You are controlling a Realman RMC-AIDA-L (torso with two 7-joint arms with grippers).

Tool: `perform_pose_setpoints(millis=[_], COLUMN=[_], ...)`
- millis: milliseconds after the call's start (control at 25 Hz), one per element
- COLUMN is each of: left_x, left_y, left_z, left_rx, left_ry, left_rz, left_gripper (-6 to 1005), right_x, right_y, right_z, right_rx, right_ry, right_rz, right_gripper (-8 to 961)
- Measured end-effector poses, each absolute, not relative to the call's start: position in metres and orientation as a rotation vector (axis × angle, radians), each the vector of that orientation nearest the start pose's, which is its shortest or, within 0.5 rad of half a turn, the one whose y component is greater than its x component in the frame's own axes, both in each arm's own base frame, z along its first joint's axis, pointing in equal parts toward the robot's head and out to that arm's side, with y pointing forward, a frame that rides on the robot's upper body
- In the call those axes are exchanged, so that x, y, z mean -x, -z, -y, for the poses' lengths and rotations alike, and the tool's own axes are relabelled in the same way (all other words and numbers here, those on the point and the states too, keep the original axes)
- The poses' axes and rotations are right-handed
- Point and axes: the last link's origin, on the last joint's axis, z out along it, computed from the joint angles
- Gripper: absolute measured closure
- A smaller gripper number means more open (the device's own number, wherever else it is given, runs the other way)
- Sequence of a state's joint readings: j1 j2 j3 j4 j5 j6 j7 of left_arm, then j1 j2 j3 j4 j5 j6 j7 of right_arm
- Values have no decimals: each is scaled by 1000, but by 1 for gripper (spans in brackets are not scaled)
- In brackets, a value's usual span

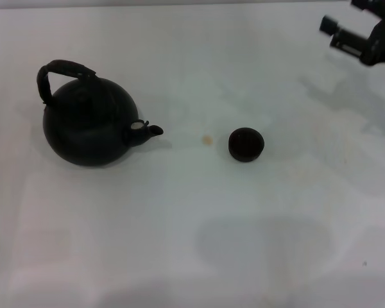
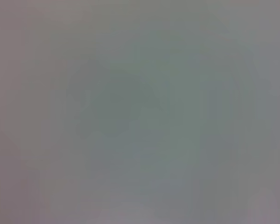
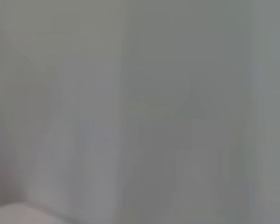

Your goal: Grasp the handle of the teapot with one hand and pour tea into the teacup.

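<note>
The teapot (image 1: pixel 90 125) stands upright on the left part of the white surface (image 1: pixel 192 224), a round matte black pot with its short pointed spout (image 1: pixel 149 130) aimed toward the right. Its handle (image 1: pixel 61 74), a thick dark hoop with a rough top, arches over the lid and leans toward the far left side of the pot; nothing touches it. To the right of the spout, well apart from the pot, sits the teacup (image 1: pixel 246 144), a small round dark cup with no handle, standing on its own near the middle of the surface. Between the spout and the teacup lies a faint yellowish spot (image 1: pixel 207 139) on the surface. A soft grey shadow (image 1: pixel 263 247) falls on the near part of the surface. At the far right corner of the head view, dark parts of the right arm (image 1: pixel 366 32) reach in above the surface, far from both the teacup and the teapot; the right pincer is open. The left pincer does not appear in the head view, and both wrist views show only a blurred grey field with nothing that can be made out.
</note>
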State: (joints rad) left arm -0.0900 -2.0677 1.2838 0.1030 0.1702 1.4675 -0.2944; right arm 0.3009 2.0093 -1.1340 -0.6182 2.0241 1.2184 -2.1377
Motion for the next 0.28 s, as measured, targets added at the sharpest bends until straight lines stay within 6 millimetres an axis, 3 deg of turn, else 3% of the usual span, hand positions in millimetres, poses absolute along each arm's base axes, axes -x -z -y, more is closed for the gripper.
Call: perform_pose_setpoints(millis=[280], left_x=[399], left_y=[-38], left_z=[-202], left_rx=[1400], left_ry=[668], left_rz=[529], left_gripper=[163], right_x=[-306], right_y=[-44], right_z=[-349], right_rx=[2081], right_ry=[-781], right_rz=[-562], right_gripper=[99])
